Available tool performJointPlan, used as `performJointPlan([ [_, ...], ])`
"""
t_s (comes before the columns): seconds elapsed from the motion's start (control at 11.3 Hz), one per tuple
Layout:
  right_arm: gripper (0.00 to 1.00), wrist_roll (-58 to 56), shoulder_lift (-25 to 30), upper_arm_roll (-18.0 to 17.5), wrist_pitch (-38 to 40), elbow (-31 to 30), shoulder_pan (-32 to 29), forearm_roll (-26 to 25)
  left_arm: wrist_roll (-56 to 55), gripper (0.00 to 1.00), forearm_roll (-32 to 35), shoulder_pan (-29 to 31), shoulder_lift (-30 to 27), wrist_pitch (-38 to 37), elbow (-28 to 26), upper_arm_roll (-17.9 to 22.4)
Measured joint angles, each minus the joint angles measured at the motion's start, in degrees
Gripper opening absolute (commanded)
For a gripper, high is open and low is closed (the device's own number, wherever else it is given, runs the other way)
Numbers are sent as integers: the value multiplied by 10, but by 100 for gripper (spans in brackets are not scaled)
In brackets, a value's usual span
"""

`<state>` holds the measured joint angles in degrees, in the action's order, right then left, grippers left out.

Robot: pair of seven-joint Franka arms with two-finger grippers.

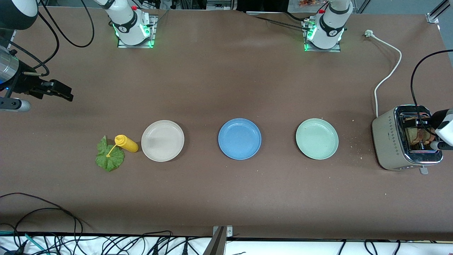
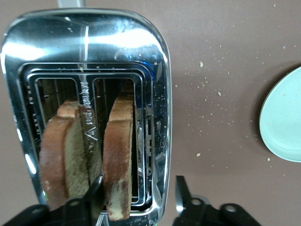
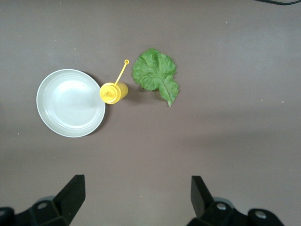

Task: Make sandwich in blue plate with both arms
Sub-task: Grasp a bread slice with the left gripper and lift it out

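Two brown bread slices stand in the slots of a silver toaster (image 1: 387,141) at the left arm's end of the table. My left gripper (image 2: 138,184) is down over it, jaws open. One finger (image 2: 95,188) sits between the slices, against the crust of the bread slice (image 2: 117,150); the other is outside the toaster's wall. The second bread slice (image 2: 59,150) stands in the neighbouring slot. The blue plate (image 1: 239,139) lies bare at the table's middle. A lettuce leaf (image 1: 109,157) lies toward the right arm's end. My right gripper (image 1: 62,92) hovers open, holding nothing.
A yellow squeeze bottle (image 1: 126,143) lies between the lettuce and a beige plate (image 1: 162,140). A pale green plate (image 1: 317,139) sits between the blue plate and the toaster. The toaster's white cord (image 1: 387,71) runs toward the left arm's base. Crumbs dot the table near the toaster.
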<state>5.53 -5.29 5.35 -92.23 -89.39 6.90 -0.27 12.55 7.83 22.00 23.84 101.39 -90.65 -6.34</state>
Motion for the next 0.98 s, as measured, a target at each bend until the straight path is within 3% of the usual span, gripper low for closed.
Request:
performJointPlan([
  [0.09,100,0,0,0,0,0,0,0,0,4,0,0,5,1,-2,0],
  [0.18,100,0,0,0,0,0,0,0,0,2,0,0,9,4,-3,0],
  [0.71,100,0,0,0,0,0,0,0,0,1,9,2,1,0,10,-4],
  [0.98,100,0,0,0,0,0,0,0,0,1,9,-1,-25,-92,67,-41],
])
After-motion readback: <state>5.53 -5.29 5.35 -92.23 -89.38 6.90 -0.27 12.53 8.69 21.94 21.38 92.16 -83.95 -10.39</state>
